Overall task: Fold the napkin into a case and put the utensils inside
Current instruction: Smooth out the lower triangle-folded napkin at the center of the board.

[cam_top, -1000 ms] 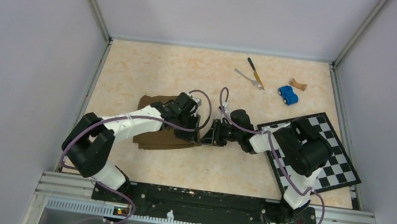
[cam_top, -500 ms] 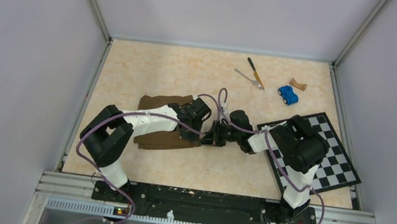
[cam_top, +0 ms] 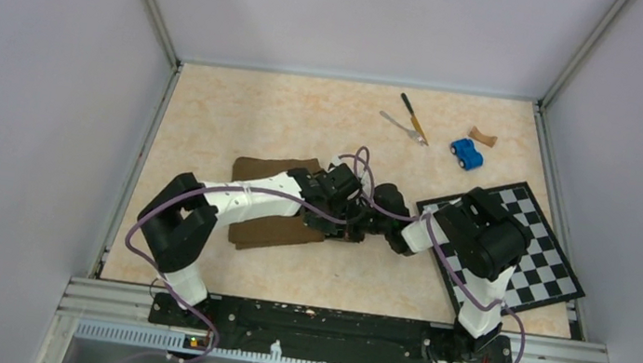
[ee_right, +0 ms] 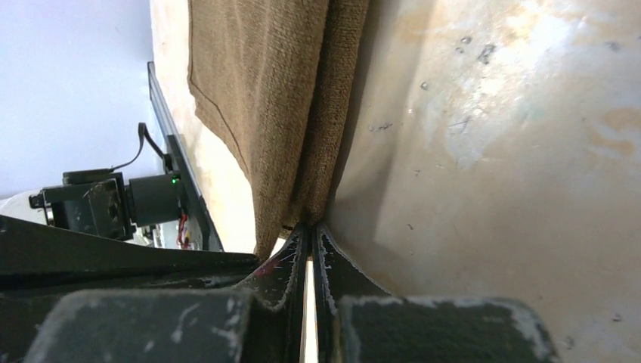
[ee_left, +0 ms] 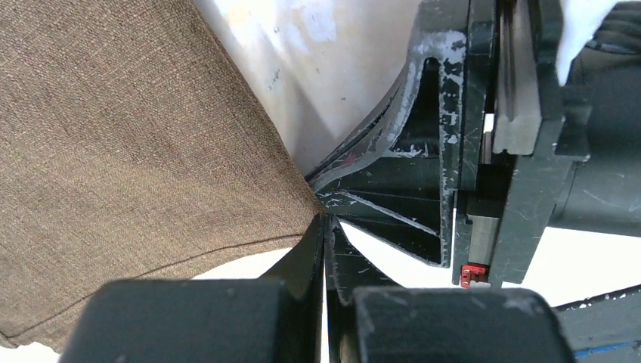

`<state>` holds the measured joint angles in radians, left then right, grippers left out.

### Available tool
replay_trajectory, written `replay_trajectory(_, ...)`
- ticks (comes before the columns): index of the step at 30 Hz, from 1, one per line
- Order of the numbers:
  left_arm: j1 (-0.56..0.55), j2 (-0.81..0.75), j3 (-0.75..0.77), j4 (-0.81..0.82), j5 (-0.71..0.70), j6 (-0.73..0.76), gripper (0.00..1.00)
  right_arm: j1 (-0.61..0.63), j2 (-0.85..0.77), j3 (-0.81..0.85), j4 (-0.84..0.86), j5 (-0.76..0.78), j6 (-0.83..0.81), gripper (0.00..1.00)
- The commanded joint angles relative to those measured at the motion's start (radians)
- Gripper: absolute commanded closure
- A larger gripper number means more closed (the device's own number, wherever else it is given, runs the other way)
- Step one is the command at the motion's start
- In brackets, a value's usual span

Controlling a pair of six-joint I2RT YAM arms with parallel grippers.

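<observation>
While the utensils lie untouched at the upper right, step: folding the napkin [cam_top: 266,231] into the case; it looks doubled but too wide for a pouch.
Napkin place: centre-left of the bench [cam_top: 242,115], partly under the left arm, its right corner at mid-frame where both arms meet.
Left end effector [ee_left: 325,227]: fingers pressed together at that corner, pinching the cloth by the look of it.
Right end effector [ee_right: 308,231]: pressed together too, with the doubled cloth edge nipped at its tips; its tips are just beside the left one's.
Utensils: the yellow-bladed knife [cam_top: 413,119] and silver fork [cam_top: 403,128] lie side by side, well apart from the napkin. The blue toy car [cam_top: 466,153] is near them.
Next move, judged: one end effector should let go so the other can carry the corner across for another fold, keeping the layers aligned. Utensils come only after a narrow case lies flat.
Risk: both pinching one corner may bunch the cloth.
</observation>
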<state>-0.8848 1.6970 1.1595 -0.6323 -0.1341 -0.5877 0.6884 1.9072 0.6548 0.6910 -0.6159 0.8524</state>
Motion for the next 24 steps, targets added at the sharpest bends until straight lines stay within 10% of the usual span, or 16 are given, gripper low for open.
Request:
replay_trajectory(1, -0.015, -0.016, -0.004, -0.019, 0.013, -0.032, 1.00, 0.016, 0.004, -0.021, 0.111, -0.006, 0.039, 1.00)
replay_trajectory(9, -0.017, -0.001, -0.036, -0.024, 0.002, -0.031, 0.96, 0.029, -0.012, -0.048, 0.129, 0.006, 0.054, 1.00)
replay_trajectory(16, -0.006, -0.134, -0.030, -0.054, 0.001, -0.026, 0.50, 0.084, -0.040, -0.081, 0.140, 0.016, 0.082, 0.99)
replay_trajectory(24, 0.272, -0.316, -0.071, 0.137, 0.124, 0.034, 0.30, 0.025, -0.223, -0.121, -0.037, 0.089, 0.012, 0.60)
